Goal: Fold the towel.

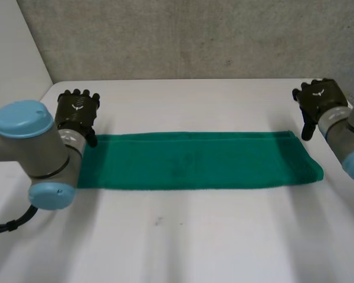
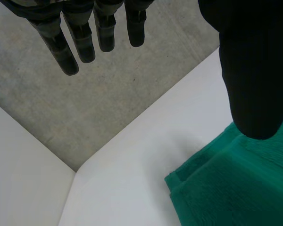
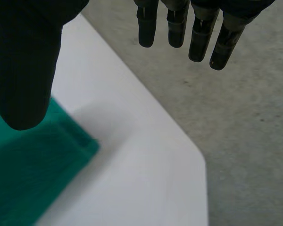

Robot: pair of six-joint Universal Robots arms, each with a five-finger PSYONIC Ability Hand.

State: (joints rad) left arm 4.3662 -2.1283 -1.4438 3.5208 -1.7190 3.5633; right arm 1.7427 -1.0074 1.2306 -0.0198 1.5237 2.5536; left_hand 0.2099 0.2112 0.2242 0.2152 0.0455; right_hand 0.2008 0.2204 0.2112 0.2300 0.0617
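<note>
The green towel (image 1: pixel 194 160) lies flat on the white table (image 1: pixel 183 236), already folded into a long narrow strip. Its long axis runs across the table from the robot's left side to its right side, and one short end points to each arm. In the left wrist view the near corner of the towel (image 2: pixel 236 188) shows layers lying one on the other. The left hand (image 1: pixel 76 112) is at the far corner of the left short end, and its fingers (image 2: pixel 78 42) are straight and spread with nothing between them and the thumb (image 2: pixel 254 70), so it is released. I cannot tell whether the thumb tip touches the cloth. The right hand (image 1: pixel 317 100) is just beyond the far corner of the right short end, also released: its fingers (image 3: pixel 198 33) point forward, nearly level, above the table top, and the towel corner (image 3: pixel 28 165) lies beside the thumb, not grasped. The back of each hand carries a small white mark, too small to read. Behind the table stands a grey concrete wall (image 1: pixel 194 35).
</note>
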